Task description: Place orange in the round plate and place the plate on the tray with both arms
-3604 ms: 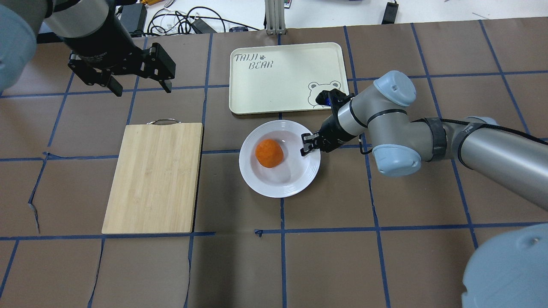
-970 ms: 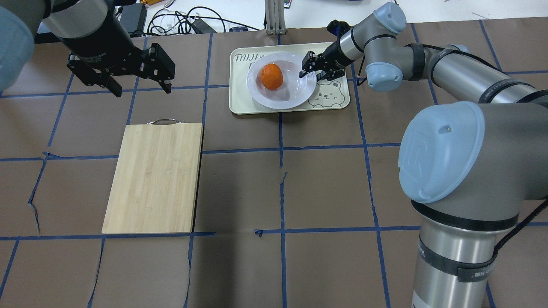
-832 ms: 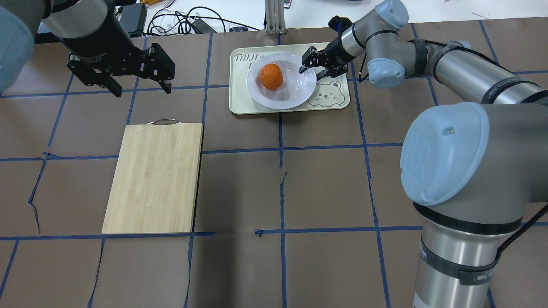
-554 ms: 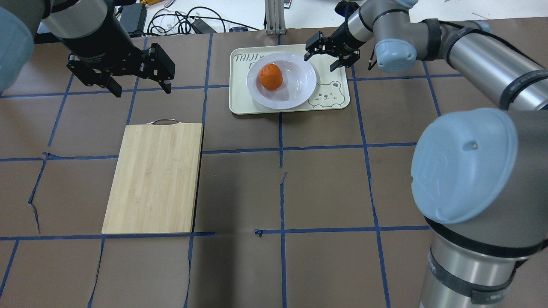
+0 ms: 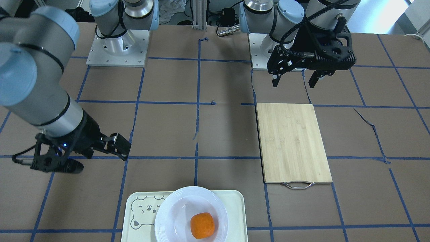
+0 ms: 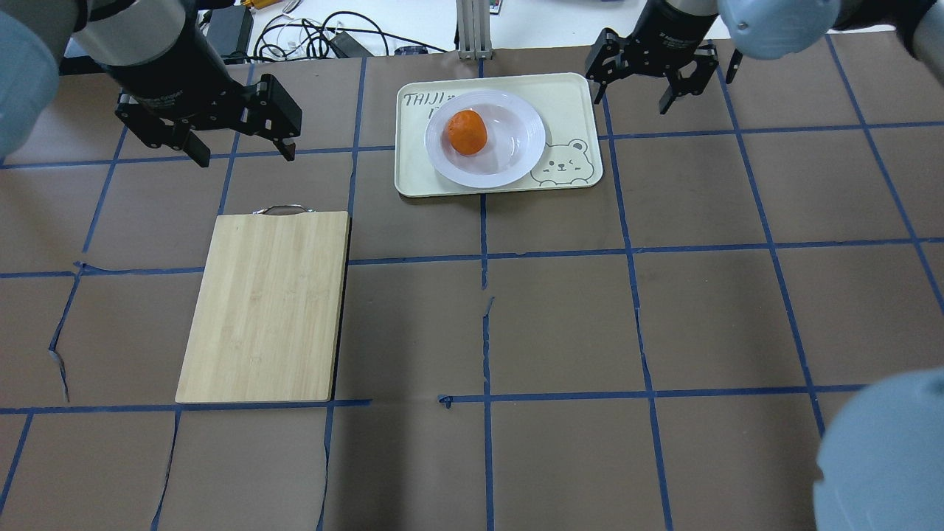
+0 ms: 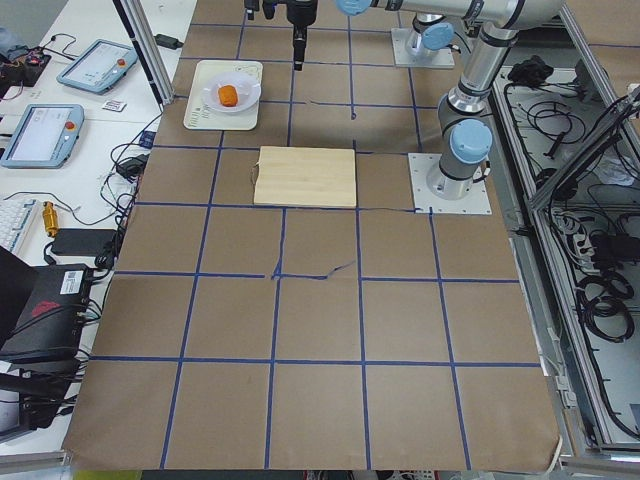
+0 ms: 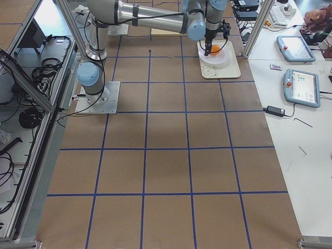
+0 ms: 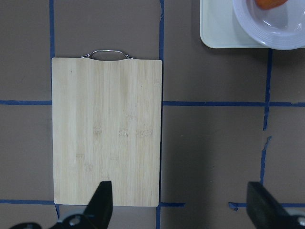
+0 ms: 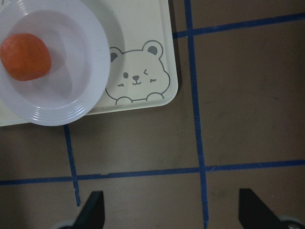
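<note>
Overhead opposite front view, wrist cameras downward; tray point(image 6: 569, 102) shared

The table point(image 6: 560, 317) is covered in brown paper, marked into large squares by blue tape lines. The paper is torn in a few spots, with one short rip point(image 6: 487, 304) near the middle and a longer one point(image 6: 60, 343) on the other side of the cutting board point(image 6: 265, 306). The board is pale bamboo and lies flat, its metal handle point(image 6: 280, 209) pointing away from the robot. The tray point(image 6: 571, 96) sits flat beyond the handle end of the board and off to one side, apart from it. Two metal base plates point(image 5: 100, 55) point(image 5: 259, 61) are fixed to the table past the board's plain end, one near that end and the other well apart.
</note>
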Tool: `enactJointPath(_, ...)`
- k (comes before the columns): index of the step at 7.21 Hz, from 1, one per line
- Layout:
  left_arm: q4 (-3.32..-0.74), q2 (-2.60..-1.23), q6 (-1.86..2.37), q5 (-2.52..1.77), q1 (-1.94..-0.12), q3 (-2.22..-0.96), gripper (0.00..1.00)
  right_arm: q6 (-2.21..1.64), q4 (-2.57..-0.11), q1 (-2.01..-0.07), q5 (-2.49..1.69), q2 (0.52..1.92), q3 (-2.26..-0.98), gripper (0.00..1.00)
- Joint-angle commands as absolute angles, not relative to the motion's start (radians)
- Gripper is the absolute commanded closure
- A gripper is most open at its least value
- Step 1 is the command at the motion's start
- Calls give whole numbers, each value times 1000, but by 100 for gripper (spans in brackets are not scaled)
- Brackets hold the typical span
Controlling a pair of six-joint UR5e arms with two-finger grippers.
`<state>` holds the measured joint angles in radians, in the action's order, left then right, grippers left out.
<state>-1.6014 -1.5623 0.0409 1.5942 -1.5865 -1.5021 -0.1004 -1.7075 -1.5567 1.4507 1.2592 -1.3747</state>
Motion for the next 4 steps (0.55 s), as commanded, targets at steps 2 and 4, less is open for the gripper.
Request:
enactJointPath(2, -1606, -1559, 43, 1594, -1585, -1502, 0, -106, -1609, -1557, 1511, 1485, -1541, 0)
enactJointPath(4, -1606, -1557, 41, 1595, -1585, -1502, 0, -106, -1565, -1555, 1511, 1500, -1513, 0)
